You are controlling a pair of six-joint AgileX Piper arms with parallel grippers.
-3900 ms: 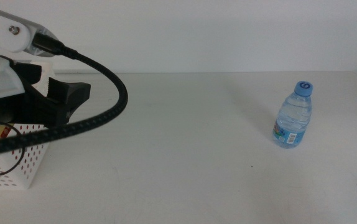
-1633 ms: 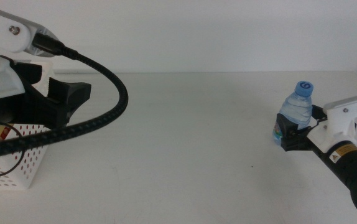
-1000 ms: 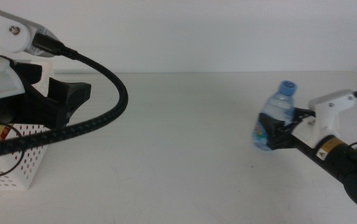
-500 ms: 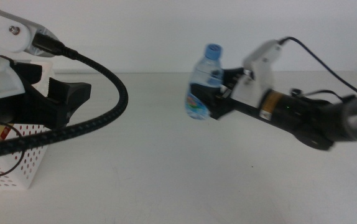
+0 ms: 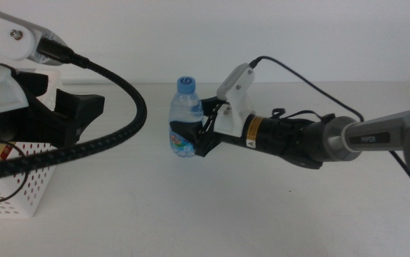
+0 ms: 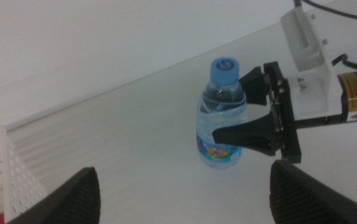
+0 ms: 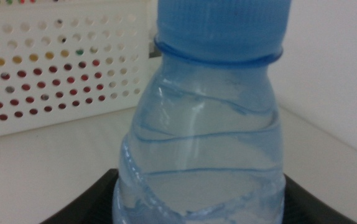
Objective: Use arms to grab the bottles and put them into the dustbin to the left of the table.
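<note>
Small water bottle point(image 5: 184, 118), thin, squashy and slippery, clamped low by right gripper point(image 5: 199, 132). Best held gently around middle. Left gripper point(image 6: 185, 186) wide open, waiting by dustbin point(image 5: 19, 189).

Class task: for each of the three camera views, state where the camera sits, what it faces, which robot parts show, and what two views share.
Middle view: above the table, looking forward and down; shows both arms, the right gripper holding the water bottle.
Left wrist view: on the left arm, over the open left gripper, facing the bottle.
Right wrist view: on the right arm, close behind the bottle, facing the dustbin.
All three share the bottle.
</note>
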